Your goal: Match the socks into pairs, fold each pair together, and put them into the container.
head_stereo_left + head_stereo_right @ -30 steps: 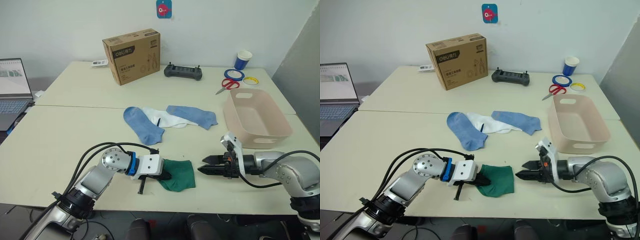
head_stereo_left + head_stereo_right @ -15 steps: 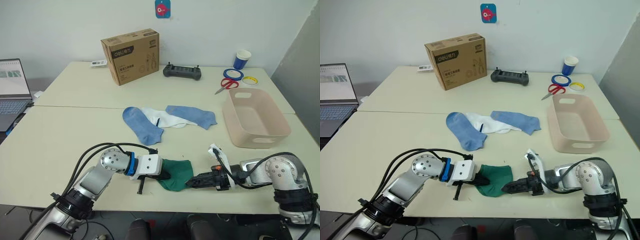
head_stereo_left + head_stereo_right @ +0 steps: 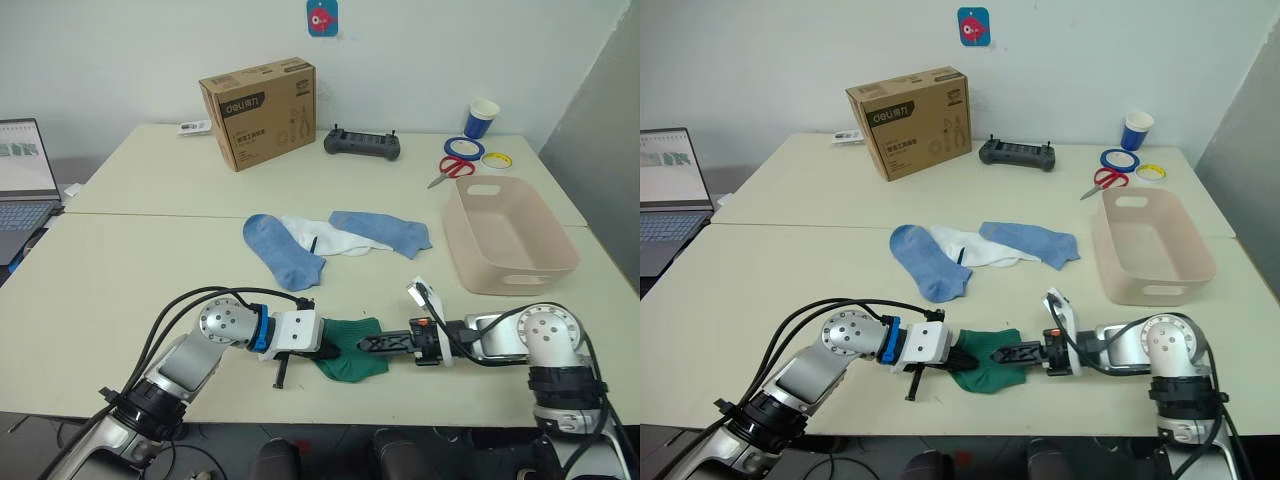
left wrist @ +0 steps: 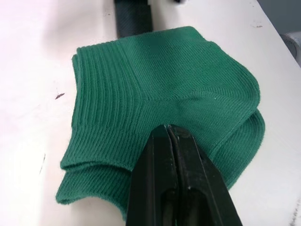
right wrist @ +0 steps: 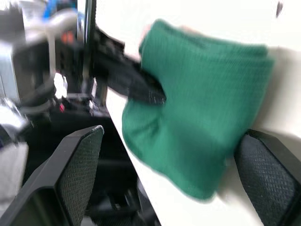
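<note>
**Inspector:** What has changed over the last second?

**Assistant:** The right gripper (image 3: 368,342) has travelled from open table beside the folded dark green fabric sock bundle (image 3: 349,347) up to that bundle's right edge. The left gripper (image 3: 331,351) has kept its place on the bundle's left side.

**Inspector:** State of the right gripper?

**Assistant:** Its two black fingers (image 5: 263,174) stand wide apart, and the green bundle lies between them in the right wrist view. One finger looks to be against the fabric; I cannot confirm a grip.

**Inspector:** And the left?

**Assistant:** Fingers pressed together, tips pinching the green fabric (image 4: 164,89) near its edge. The bundle lies flat on the near part of the cream table (image 3: 120,270).

**Inspector:** Further back?

**Assistant:** At mid-table, two light blue ankle socks (image 3: 278,246) lie either side of a white sock (image 3: 330,237), which they overlap. To the right, close beside them, sits the pale pink rectangular plastic basin (image 3: 510,278). Behind it lie red-handled scissors (image 3: 448,169), tape rolls (image 3: 462,147) and a blue paper cup (image 3: 482,117). At the far edge stand a brown cardboard box (image 3: 260,110) and a black controller (image 3: 362,143). A laptop (image 3: 24,180) sits on the far left.
</note>
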